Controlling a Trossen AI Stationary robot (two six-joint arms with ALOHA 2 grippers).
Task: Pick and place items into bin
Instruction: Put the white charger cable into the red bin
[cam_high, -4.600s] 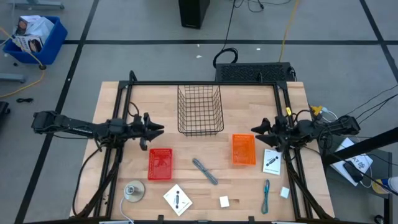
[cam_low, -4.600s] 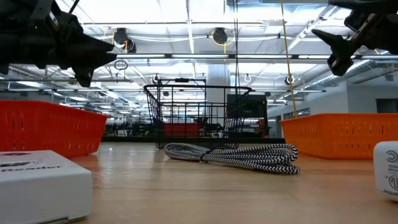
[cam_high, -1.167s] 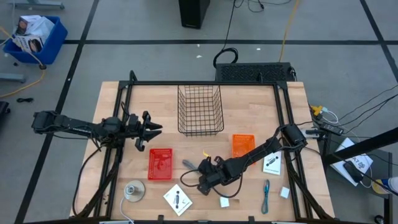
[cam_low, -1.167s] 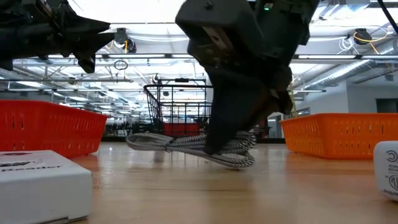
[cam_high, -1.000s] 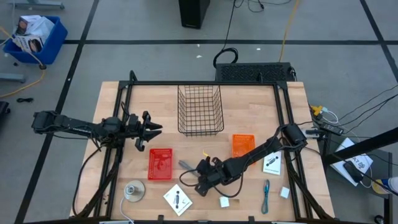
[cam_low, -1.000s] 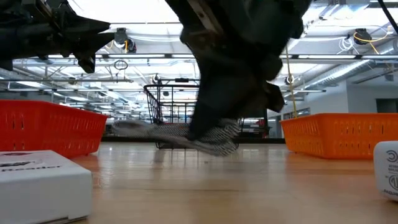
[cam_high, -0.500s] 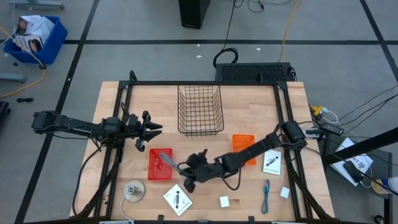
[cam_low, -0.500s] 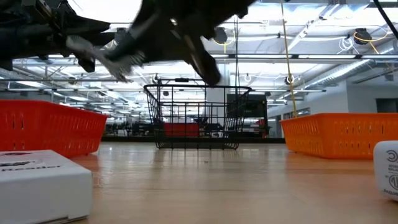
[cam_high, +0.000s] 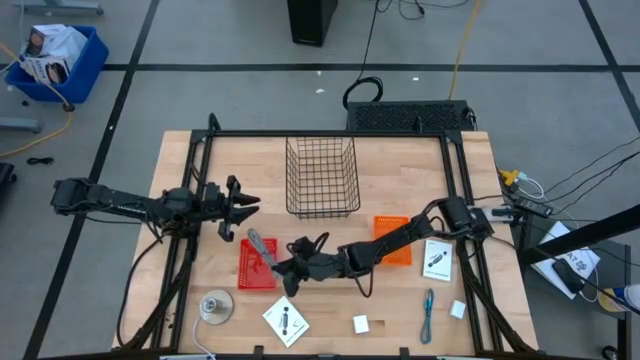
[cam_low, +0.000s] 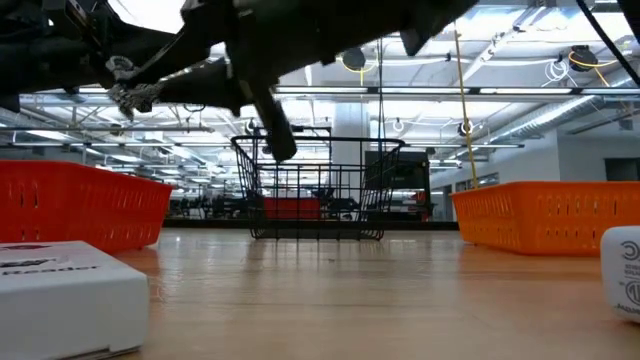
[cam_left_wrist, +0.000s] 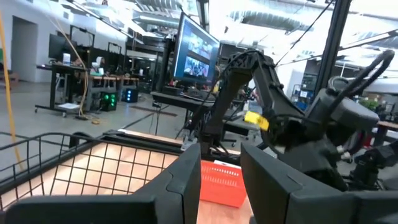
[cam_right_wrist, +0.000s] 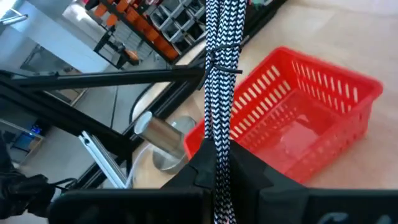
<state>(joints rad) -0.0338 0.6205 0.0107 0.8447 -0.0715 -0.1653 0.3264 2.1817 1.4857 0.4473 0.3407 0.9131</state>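
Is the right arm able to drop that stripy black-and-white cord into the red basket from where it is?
Probably yes. The right gripper, shut on the braided black-and-white cord, hangs at the red plastic basket's edge, with the cord above it. Nothing seems to block the way down, and the left gripper waits off to the side.

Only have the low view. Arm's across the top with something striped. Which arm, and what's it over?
Observer: Right arm. The right claw is shut on the braided cable, above the red bin.
Operator: Cable in the bin yet?
Observer: No. The wrist view shows it gripped, clear above the bin's floor.
Operator: Left arm?
Observer: The left claw is open and empty, waiting to the left of the wire basket.
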